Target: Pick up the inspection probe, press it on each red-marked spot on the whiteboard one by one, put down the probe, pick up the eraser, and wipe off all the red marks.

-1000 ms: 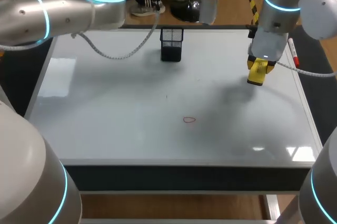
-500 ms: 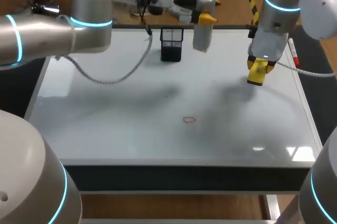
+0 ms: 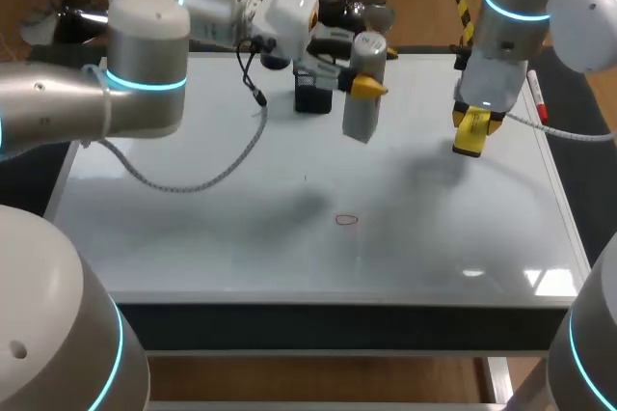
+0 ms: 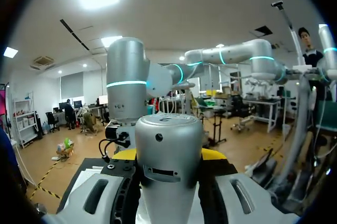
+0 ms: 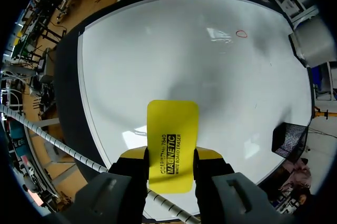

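Noted inspection probe (image 3: 362, 93) gripped in left jaws, tilted, aloft toward 12 o'clock of whiteboard (image 3: 193, 218), just beside mesh pen holder (image 3: 310, 97). Noted eraser (image 3: 469, 131) clamped in right jaws at 3 o'clock. Could land off red mark (image 3: 346, 220) toward 6 o'clock owing to tilt; could clip holder in swinging across

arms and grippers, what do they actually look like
The left arm and right arm are rounded silver-grey tubes with glowing cyan rings at the joints. A loose grey cable hangs from the left arm, and a second cable trails from the right wrist. The left gripper and right gripper have black fingers, grey finger mounts and yellow tips.
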Controlling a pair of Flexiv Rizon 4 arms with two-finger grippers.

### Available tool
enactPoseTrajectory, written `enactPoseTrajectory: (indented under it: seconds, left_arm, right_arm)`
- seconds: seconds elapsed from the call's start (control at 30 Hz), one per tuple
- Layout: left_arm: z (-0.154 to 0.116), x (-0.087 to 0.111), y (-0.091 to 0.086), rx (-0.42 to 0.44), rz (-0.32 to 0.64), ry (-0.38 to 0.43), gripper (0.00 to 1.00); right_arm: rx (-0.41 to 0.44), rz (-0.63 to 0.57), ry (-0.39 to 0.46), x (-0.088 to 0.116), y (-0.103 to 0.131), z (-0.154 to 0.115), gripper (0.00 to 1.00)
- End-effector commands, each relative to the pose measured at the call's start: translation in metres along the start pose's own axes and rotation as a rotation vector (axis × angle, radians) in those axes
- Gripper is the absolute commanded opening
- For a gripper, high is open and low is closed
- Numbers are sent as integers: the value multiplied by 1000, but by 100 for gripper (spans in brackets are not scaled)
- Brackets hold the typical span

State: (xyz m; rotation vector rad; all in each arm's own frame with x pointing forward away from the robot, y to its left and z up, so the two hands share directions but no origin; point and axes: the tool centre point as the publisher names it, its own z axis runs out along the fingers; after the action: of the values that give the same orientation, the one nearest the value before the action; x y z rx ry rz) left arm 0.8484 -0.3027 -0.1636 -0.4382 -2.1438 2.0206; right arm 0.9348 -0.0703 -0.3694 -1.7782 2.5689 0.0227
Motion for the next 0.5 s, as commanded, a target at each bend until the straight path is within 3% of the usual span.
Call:
enactPoseTrajectory:
  seconds: [0.03,0.5]
  left_arm:
    - [1,15,4,-5,-1,31,0]
    - [7,44,36,27,-36,122,0]
  right_arm:
    - [1,-2,2,0,-1,0,0]
    - [1,-2,2,0,-1,0,0]
